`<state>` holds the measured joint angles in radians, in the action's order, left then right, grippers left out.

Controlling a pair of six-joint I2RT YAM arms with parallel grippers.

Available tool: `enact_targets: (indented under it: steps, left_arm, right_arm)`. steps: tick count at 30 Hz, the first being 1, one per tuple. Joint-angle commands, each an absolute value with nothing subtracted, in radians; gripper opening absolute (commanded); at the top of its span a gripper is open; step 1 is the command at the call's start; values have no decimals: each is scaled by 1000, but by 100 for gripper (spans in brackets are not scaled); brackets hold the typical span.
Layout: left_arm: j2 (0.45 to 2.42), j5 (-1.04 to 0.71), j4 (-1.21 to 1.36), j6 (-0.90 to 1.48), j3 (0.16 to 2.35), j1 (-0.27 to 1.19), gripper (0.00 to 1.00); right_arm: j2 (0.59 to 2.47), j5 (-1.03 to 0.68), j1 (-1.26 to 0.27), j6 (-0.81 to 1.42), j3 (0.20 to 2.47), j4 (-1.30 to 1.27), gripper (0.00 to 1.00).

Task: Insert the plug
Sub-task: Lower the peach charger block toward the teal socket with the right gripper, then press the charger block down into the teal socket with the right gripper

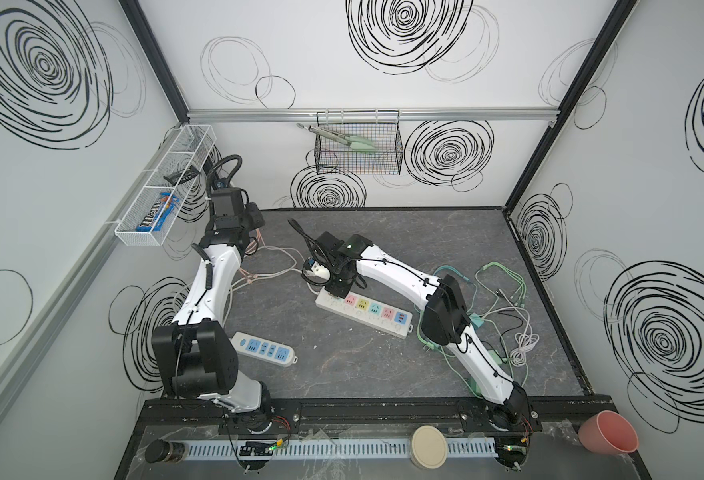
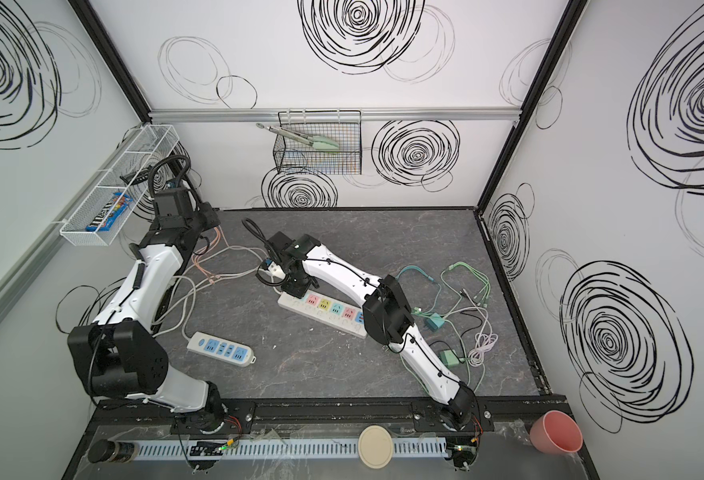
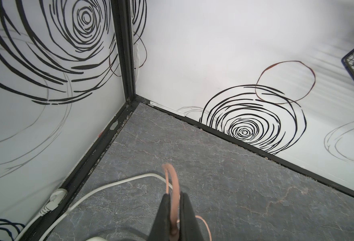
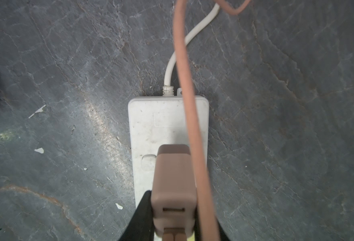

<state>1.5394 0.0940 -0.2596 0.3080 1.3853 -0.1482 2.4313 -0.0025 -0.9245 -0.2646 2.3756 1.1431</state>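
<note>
Top view: the right gripper [image 1: 339, 282] stands over the 10 o'clock end of the power strip [image 1: 366, 312]. The left gripper [image 1: 256, 226] sits toward 11 o'clock of the table.

Right wrist view: jaws clamped on the plug [image 4: 173, 183], over the power strip.

Left wrist view: jaws pinch the cable [image 3: 173, 179].

The plug is judged light, rigid and smooth, so grip its flat sides. The cable is limp and may drag.
</note>
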Motion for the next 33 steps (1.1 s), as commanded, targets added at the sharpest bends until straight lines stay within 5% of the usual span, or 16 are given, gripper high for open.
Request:
enact_targets:
  steps: [1, 33]
  left_arm:
    - [1546, 87, -212, 316, 1383, -158, 0]
    - [1561, 80, -219, 306, 1389, -156, 0]
  right_arm:
    - [2362, 11, -924, -286, 2384, 1208, 0]
    - [2411, -27, -922, -302, 2335, 1205, 0]
